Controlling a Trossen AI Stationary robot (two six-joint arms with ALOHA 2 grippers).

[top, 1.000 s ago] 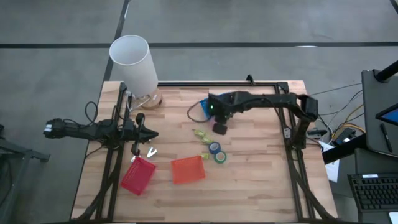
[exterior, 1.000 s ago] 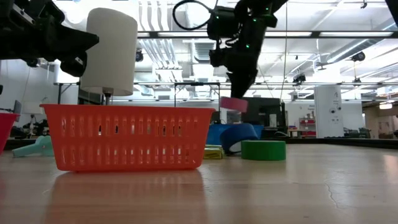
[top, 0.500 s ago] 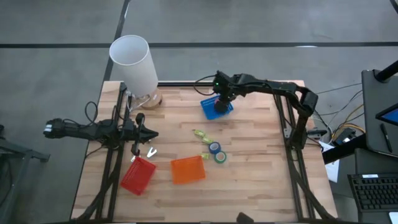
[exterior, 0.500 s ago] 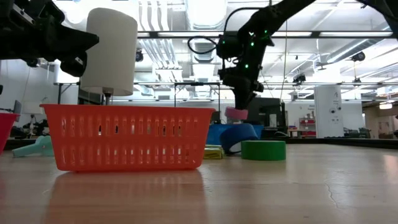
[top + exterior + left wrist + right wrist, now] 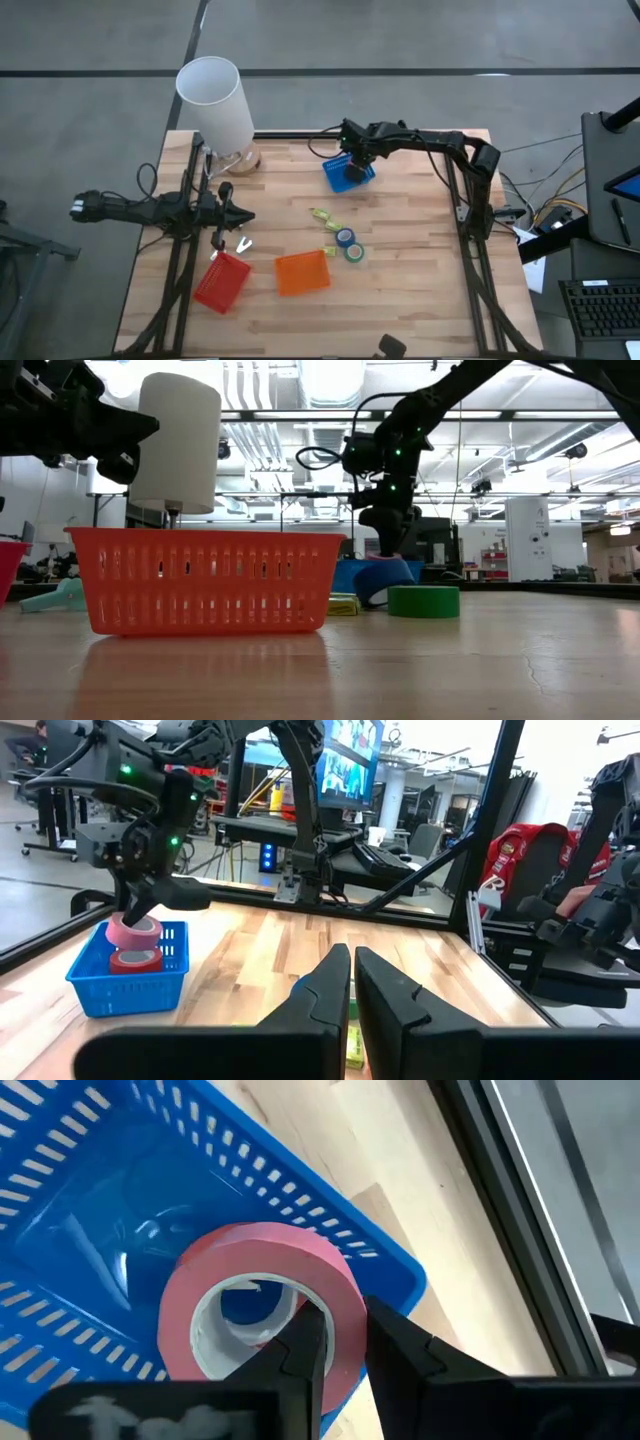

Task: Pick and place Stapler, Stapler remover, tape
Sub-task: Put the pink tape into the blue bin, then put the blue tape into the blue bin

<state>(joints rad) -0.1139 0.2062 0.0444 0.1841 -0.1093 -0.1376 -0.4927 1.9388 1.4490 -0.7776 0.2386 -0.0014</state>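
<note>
My right gripper [image 5: 345, 1330] is over the blue basket [image 5: 350, 172] at the table's far middle, shut on a pink tape roll [image 5: 265, 1305]. The roll is down inside the basket's rim, just above a red tape roll [image 5: 135, 961] lying in the basket. A blue tape roll [image 5: 345, 237] and a green tape roll [image 5: 354, 253] lie on the table's middle. Three small yellow-green items [image 5: 322, 214] [image 5: 331, 252] lie near them. My left gripper [image 5: 352, 970] is shut and empty at the table's left. My right gripper pinches the pink roll's ring wall [image 5: 338, 1302], one finger inside the hole and one outside. The fingers come from above, pointing down. The roll hangs tilted below them inside the blue basket [image 5: 130, 980]; whether it touches the red roll I cannot tell.
An orange basket [image 5: 302, 272] and a red basket [image 5: 222, 282] stand near the front left. A white lamp [image 5: 215, 100] stands at the far left corner. A small white item [image 5: 243, 244] lies by my left gripper. Bare wood lies at the front right.
My right gripper has carried the pink tape roll from the table's middle toward the far edge, over the blue basket, then gone down until the roll is inside the basket. It stays shut on the roll.
</note>
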